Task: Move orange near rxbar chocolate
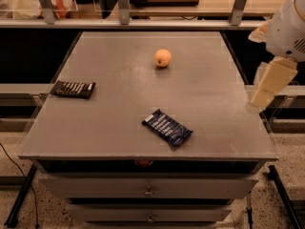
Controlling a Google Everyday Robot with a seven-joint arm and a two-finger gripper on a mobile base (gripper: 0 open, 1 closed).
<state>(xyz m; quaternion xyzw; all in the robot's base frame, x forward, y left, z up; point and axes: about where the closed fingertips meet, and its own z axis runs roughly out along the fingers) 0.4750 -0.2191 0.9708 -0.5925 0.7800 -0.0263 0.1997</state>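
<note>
The orange (163,57) is a small round fruit on the far middle of the grey table (119,94). The rxbar chocolate (72,88) is a flat black wrapper with white lettering, lying near the table's left edge, far from the orange. My gripper (261,98) hangs from the white arm (288,30) over the table's right edge, well to the right of the orange and above the surface, holding nothing that I can see.
A dark blue glossy bar wrapper (167,127) lies near the front middle of the table. Drawers (148,191) sit under the tabletop. A shelf rail with posts (124,6) runs behind the far edge.
</note>
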